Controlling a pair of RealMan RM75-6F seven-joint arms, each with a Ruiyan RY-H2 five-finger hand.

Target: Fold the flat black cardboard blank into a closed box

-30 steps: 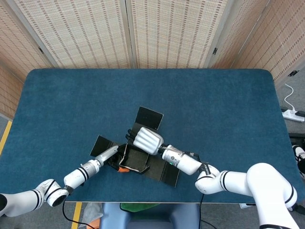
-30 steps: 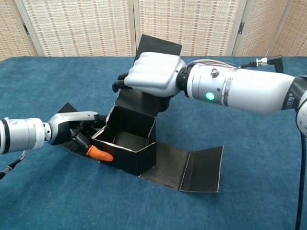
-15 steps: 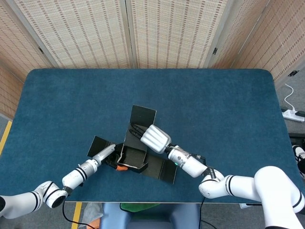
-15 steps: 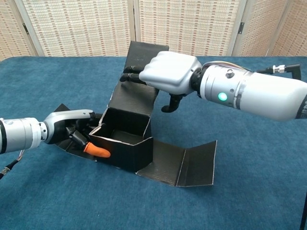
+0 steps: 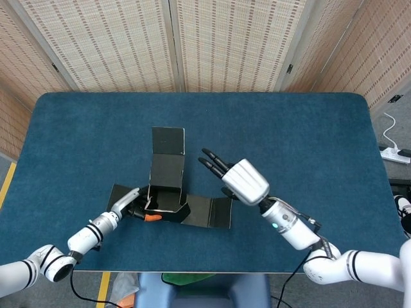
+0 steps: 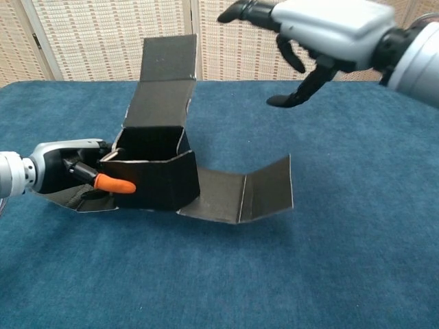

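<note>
The black cardboard box (image 5: 167, 196) (image 6: 156, 179) stands half folded near the table's front left, its cavity open upward. Its tall lid flap (image 5: 167, 142) (image 6: 164, 82) stands up at the back. Two joined panels (image 5: 207, 212) (image 6: 241, 195) lie out to the right, the outer one tilted up. My left hand (image 5: 130, 206) (image 6: 63, 173) grips the box's left wall, an orange-tipped finger (image 6: 114, 184) lying across the front wall. My right hand (image 5: 235, 177) (image 6: 312, 31) hovers above and to the right of the box, fingers spread, holding nothing.
The blue table cloth (image 5: 289, 135) (image 6: 343, 260) is bare around the box. Woven screens (image 5: 225, 38) stand behind the table. The front edge of the table (image 5: 212, 272) runs close below the box.
My right hand has let go of the lid flap and risen up and to the right, fingers spreading. The box has shifted left with my left hand, and the lid now stands upright.
</note>
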